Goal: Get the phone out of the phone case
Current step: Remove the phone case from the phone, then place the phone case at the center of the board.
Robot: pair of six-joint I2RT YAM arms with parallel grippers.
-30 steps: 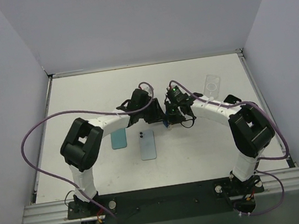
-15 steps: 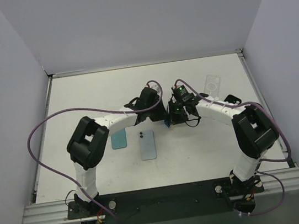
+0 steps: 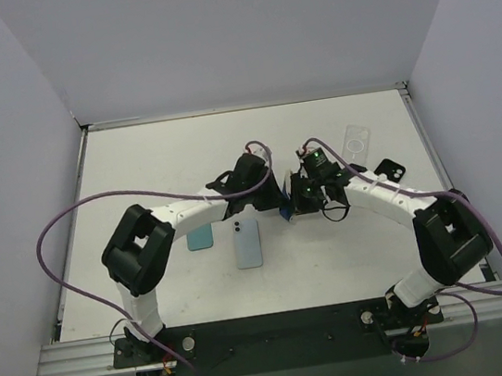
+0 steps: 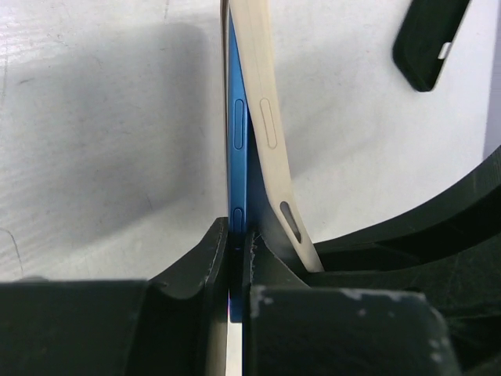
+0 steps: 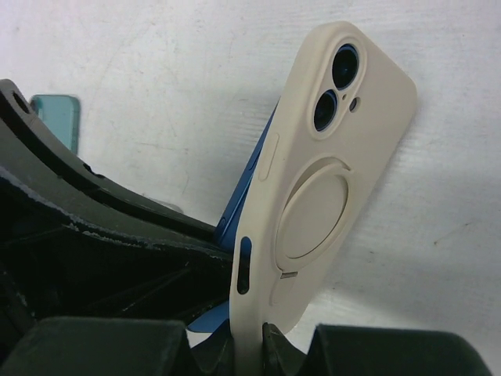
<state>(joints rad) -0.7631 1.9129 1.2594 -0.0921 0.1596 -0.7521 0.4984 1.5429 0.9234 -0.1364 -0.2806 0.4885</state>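
Left hand [image 4: 237,244] grips phone [image 4: 239,149] edge-on, long axis outward; right hand [image 5: 249,338] grips case [image 5: 313,196].

**Top view, one second elapsed.** The right arm's elbow [image 3: 450,237] has swung out toward 4 o'clock, closer to the right wall. Its wrist [image 3: 315,177] has drifted toward 3 o'clock. With that forearm displaced, the black case [image 3: 389,169] at 2 o'clock on the table shows more fully. The left arm's wrist [image 3: 249,174] has advanced toward 3 o'clock. Its elbow [image 3: 137,253] swung toward 3 o'clock midway, then came back and ended lower, toward 6 o'clock. The left forearm now hides the upper edge of the teal item [image 3: 200,240]. The phone [image 3: 286,209] in its phone case [image 5: 313,196], clamped between the left gripper [image 3: 277,205] and the right gripper [image 3: 295,204], has shifted slightly toward 4 o'clock.
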